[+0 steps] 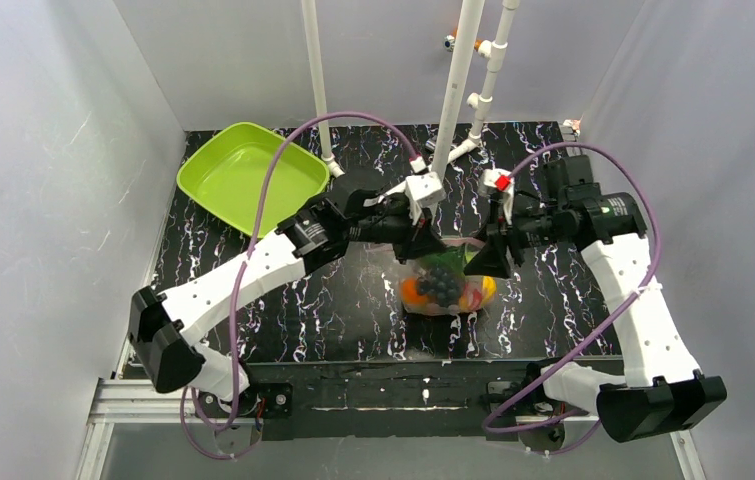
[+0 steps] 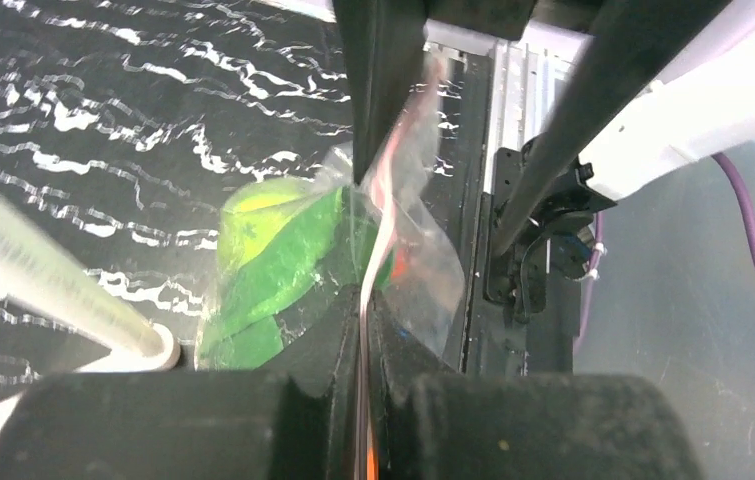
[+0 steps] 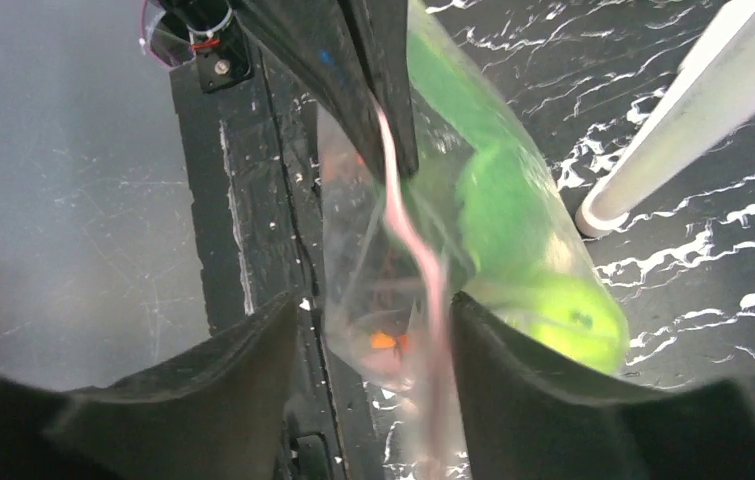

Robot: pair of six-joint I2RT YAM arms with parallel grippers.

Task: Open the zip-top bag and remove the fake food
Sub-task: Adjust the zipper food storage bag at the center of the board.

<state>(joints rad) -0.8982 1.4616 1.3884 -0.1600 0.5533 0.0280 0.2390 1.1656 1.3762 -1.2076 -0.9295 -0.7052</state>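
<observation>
The clear zip-top bag (image 1: pixel 450 302) hangs above mid-table with its pink zip strip up. Through it I see fake food: dark grapes (image 1: pixel 440 284), an orange (image 1: pixel 411 291), a yellow piece (image 1: pixel 488 288). My left gripper (image 1: pixel 425 243) is shut on the pink strip; its left wrist view (image 2: pixel 365 325) shows the strip pinched between its fingers, green pieces (image 2: pixel 273 260) below. My right gripper (image 1: pixel 493 258) is open at the bag's right end; in the right wrist view (image 3: pixel 373 305) the strip (image 3: pixel 431 290) hangs between its fingers, close to the right finger (image 3: pixel 553 400). A green apple (image 3: pixel 553 310) shows inside.
A lime-green square tray (image 1: pixel 243 170) sits at the back left. White pipe posts (image 1: pixel 458 90) rise behind the bag, one foot close by (image 3: pixel 603 205). The table's front edge (image 1: pixel 383 370) runs just before the bag.
</observation>
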